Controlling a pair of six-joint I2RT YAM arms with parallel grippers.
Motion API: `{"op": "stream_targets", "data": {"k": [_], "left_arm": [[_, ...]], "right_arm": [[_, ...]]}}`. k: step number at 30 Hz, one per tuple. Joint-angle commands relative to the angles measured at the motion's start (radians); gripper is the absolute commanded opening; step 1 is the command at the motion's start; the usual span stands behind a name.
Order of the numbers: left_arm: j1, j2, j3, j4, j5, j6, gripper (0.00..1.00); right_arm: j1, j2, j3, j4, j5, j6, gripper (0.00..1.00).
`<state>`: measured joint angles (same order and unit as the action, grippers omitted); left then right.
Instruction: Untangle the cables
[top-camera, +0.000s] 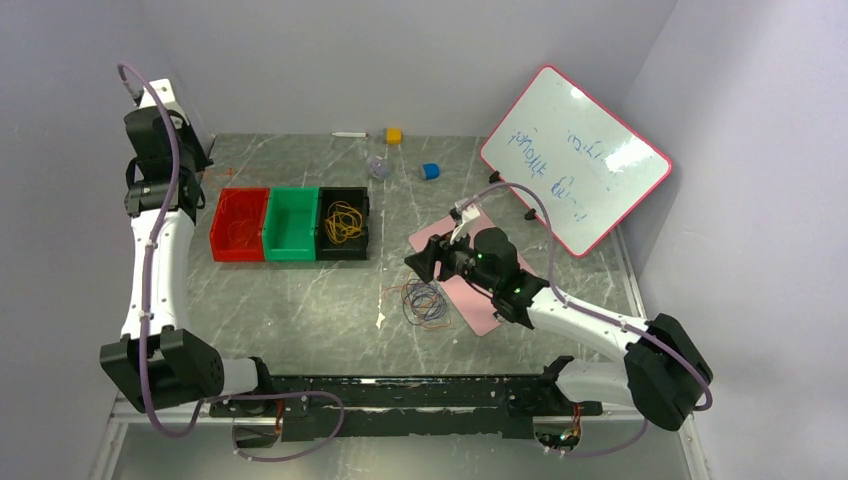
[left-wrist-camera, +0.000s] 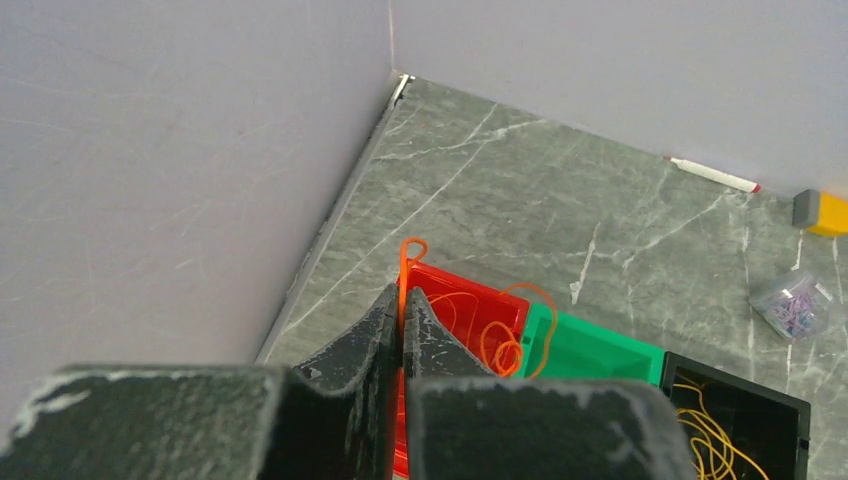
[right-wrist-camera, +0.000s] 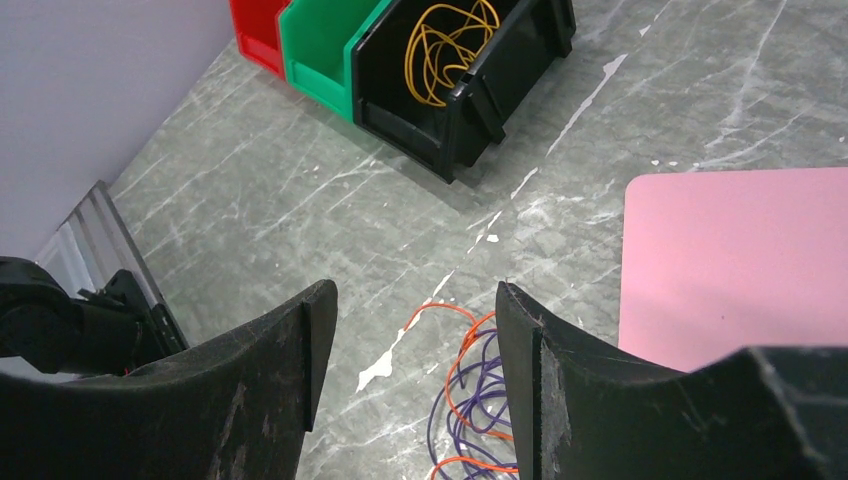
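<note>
My left gripper (left-wrist-camera: 402, 312) is shut on a thin orange-red cable (left-wrist-camera: 403, 262), held high over the red bin (left-wrist-camera: 445, 281); the cable's loops hang over the red bin and the edge of the green bin (left-wrist-camera: 600, 352). In the top view this gripper (top-camera: 198, 158) is at the far left, above the red bin (top-camera: 222, 226). A yellow cable (top-camera: 343, 222) lies coiled in the black bin (top-camera: 361, 226). A tangle of orange-red and dark purple cables (top-camera: 424, 300) lies on the table. My right gripper (top-camera: 424, 262) is open and empty just above it, the tangle (right-wrist-camera: 470, 400) by its right finger.
A pink mat (top-camera: 478, 300) lies right of the tangle under the right arm. A whiteboard (top-camera: 575, 160) leans at the back right. A marker (top-camera: 350, 134), a yellow block (top-camera: 394, 135), a blue block (top-camera: 430, 171) and a clear bag (top-camera: 378, 167) lie at the back.
</note>
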<state>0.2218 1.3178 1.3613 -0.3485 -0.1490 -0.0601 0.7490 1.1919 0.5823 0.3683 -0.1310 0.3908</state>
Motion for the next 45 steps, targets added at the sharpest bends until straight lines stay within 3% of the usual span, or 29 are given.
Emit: {"op": "stream_targets", "data": {"k": [1,11,21,27,32,45], "left_arm": [[0.006,-0.048,-0.009,-0.018,0.043,-0.051,0.07],[0.007,-0.078,-0.002,-0.172,0.102,-0.091,0.07],[0.005,-0.061,-0.074,-0.159,0.02,-0.083,0.07],[0.007,0.003,-0.076,-0.145,-0.187,-0.102,0.07],[0.007,0.028,-0.08,-0.109,-0.272,-0.072,0.07],[0.008,0.218,-0.08,-0.061,-0.101,-0.084,0.07]], "right_arm": [[-0.005,0.012,0.001,0.005,-0.005,-0.006,0.63],[-0.006,0.023,0.011,-0.005,0.009,-0.021,0.63],[-0.006,0.037,-0.002,0.024,-0.003,-0.009,0.63],[-0.008,0.018,0.002,0.002,0.005,-0.023,0.63],[-0.008,-0.001,0.006,-0.03,0.019,-0.051,0.63],[-0.01,-0.019,-0.014,-0.026,0.022,-0.046,0.63]]}}
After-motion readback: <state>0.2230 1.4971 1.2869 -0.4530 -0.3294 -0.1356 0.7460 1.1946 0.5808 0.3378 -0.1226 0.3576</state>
